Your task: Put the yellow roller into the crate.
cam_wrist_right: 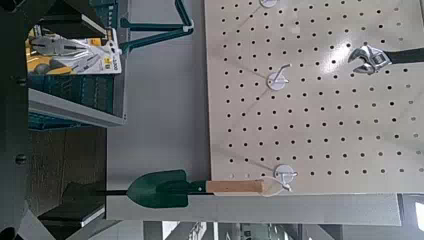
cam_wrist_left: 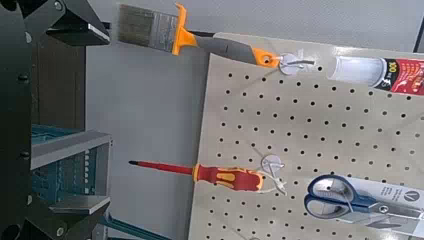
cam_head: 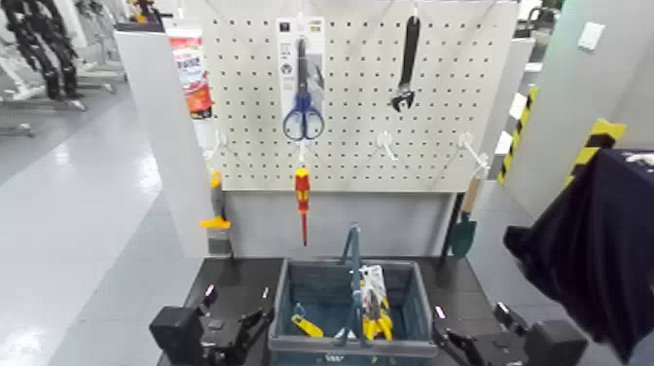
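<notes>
The teal-grey crate [cam_head: 282, 310] with its upright hoop handle stands on the dark table below the pegboard. A yellow handle [cam_head: 307, 326] lies inside it at the front left and looks like the yellow roller's; its white sleeve is not clear. My left gripper [cam_head: 236, 307] is low at the crate's left side, open and empty. My right gripper [cam_head: 472, 329] is low at the crate's right side, open and empty. The crate's wall also shows in the left wrist view [cam_wrist_left: 62, 150] and its rim in the right wrist view [cam_wrist_right: 72, 105].
A packaged pair of yellow pliers [cam_head: 373, 302] lies in the crate. On the pegboard [cam_head: 438, 107] hang scissors [cam_head: 303, 92], a wrench [cam_head: 407, 63], a red-and-yellow screwdriver [cam_head: 303, 200], a brush [cam_head: 216, 204] and a green trowel [cam_head: 464, 229]. A dark navy cloth shape [cam_head: 594, 243] fills the right.
</notes>
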